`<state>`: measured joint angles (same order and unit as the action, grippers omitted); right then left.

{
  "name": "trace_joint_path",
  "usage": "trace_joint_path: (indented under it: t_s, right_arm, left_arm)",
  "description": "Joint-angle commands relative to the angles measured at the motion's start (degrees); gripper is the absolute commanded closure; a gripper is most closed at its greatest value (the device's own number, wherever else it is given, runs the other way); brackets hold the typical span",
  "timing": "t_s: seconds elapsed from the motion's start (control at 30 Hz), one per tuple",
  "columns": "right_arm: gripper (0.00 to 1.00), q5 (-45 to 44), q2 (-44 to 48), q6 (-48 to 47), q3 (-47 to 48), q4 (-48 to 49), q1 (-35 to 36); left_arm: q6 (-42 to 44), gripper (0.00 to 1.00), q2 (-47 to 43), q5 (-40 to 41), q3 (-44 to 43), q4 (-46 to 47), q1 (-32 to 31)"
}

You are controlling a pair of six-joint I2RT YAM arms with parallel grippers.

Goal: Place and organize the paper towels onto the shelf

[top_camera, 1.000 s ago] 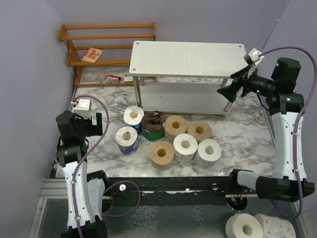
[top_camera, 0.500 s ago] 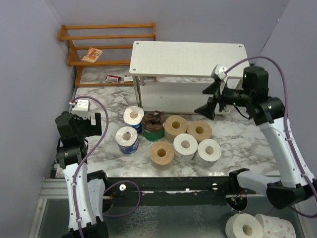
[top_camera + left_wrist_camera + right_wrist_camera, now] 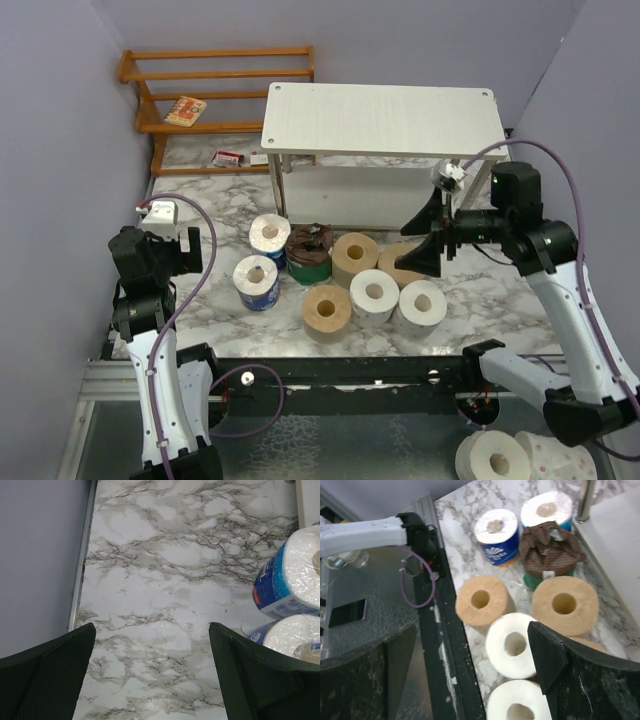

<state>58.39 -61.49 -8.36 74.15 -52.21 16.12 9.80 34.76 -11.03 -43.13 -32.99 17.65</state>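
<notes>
The right gripper has its two black fingers spread wide with nothing between them. A second ago it was up by the far right end of the shelf; it has since swung down and left, and now hangs over the right side of the cluster of paper towels, covering much of one tan roll. The left gripper, also gaping and empty, has barely shifted and points down at bare tabletop near the left wall. All eight rolls stand on end, hollow cores up, on the grey-veined marble-look table just in front of the shelf, in the same spots as before. Two white rolls sit nearest on the right, side by side, with a second tan roll to their left and a third behind. A dark brown roll with a crumpled top and a green band stands left of that one. Two rolls in glossy blue wrap close the left end. The shelf, two pale whitewashed boards on thin metal legs, holds none of them (both tiers are bare). An orange slatted rack stands at the far left corner.
</notes>
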Motion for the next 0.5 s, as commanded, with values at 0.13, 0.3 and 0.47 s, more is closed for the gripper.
trace_joint_path:
  t_s: [0.13,0.3,0.47]
  right_arm:
    - [0.21,-5.95,-3.25,-15.94,-3.78,-10.86,0.15]
    - [0.2,-17.48,-2.08,-25.73,-4.89,-13.98,0.71]
    - [0.21,-24.24,-3.81,-32.05,-3.11,-15.27,2.36]
  left_arm:
    - [-0.37,0.01,-0.3,0.22,0.33,1.0,0.7]
    - [-0.31,0.01,-0.08,0.24,0.33,1.02,0.97]
    - [-0.47,0.01,0.66,0.48,0.16,1.01,1.13]
